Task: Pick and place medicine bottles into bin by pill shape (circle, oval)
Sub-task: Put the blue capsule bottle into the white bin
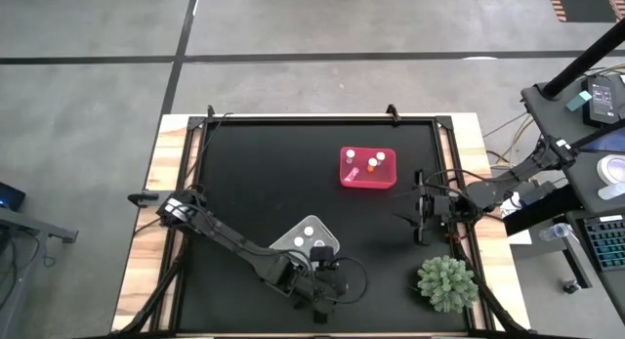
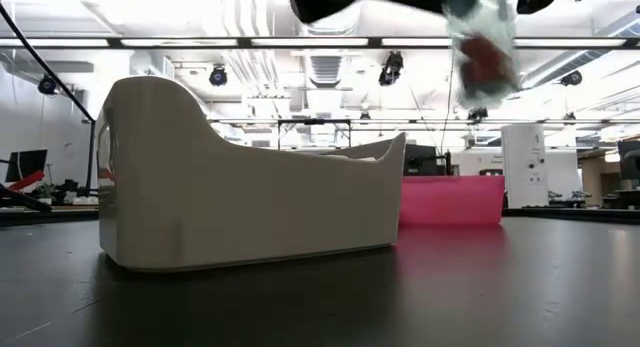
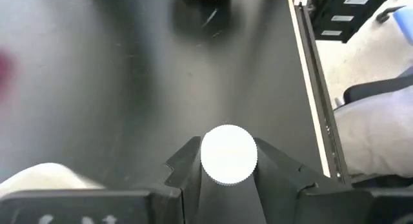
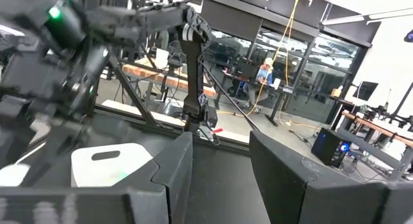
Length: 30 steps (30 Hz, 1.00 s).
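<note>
My left gripper (image 1: 327, 280) is near the table's front edge, just in front of the white tray (image 1: 293, 239), and is shut on a medicine bottle with a white cap (image 3: 228, 154). In the low view the bottle (image 2: 482, 42) shows blurred, with a clear body and reddish contents, high above the table. Three white-capped bottles (image 1: 313, 236) stand in the white tray. Three bottles (image 1: 372, 163) stand in the pink tray (image 1: 350, 179). My right gripper (image 4: 222, 179) is open and empty at the table's right side, right of the pink tray. My left gripper pinches the bottle between its two fingers (image 3: 187, 169), one on each side, just below the white cap (image 3: 228, 179). The bottle stands upright in the hold. It is lifted clear of the table.
A spiky green plant (image 1: 447, 282) stands at the front right corner. The table's raised front frame (image 3: 310, 75) runs beside my left gripper. The white tray also shows in the low view (image 2: 250, 202), with the pink tray (image 2: 452, 200) behind it.
</note>
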Available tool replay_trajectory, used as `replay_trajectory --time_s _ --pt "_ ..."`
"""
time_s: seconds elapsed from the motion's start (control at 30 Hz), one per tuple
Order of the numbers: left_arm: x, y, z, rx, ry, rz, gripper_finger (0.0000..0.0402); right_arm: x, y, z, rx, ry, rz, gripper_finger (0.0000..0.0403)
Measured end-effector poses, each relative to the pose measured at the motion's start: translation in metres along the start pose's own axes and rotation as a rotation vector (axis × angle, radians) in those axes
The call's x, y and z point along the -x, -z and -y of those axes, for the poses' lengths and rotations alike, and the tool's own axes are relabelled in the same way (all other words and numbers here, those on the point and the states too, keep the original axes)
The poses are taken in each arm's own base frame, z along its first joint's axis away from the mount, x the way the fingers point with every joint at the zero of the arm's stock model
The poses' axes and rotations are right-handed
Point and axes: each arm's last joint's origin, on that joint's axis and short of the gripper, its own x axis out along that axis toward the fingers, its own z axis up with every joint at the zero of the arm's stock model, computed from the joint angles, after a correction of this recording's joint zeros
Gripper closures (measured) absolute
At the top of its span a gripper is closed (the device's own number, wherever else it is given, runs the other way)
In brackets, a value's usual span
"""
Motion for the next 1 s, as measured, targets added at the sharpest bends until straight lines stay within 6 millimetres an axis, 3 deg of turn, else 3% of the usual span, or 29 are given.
replay_trajectory --time_s 0.2,0.37,0.6,1.0 --pt "0.038 -0.014 -0.009 0.003 -0.028 0.002 0.0300 0.000 0.000 0.000 0.003 0.000 0.000 0.0257" --pt "0.057 -0.016 -0.016 -0.004 -0.089 -0.008 0.0300 0.000 0.000 0.000 0.003 0.000 0.000 0.0257" --pt "0.057 -0.008 -0.019 -0.006 -0.136 -0.058 0.0300 0.000 0.000 0.000 0.006 0.000 0.000 0.0257" --pt "0.040 0.026 -0.033 0.070 -0.285 -0.137 0.0295 0.000 0.000 0.000 0.006 0.000 -0.001 0.0257"
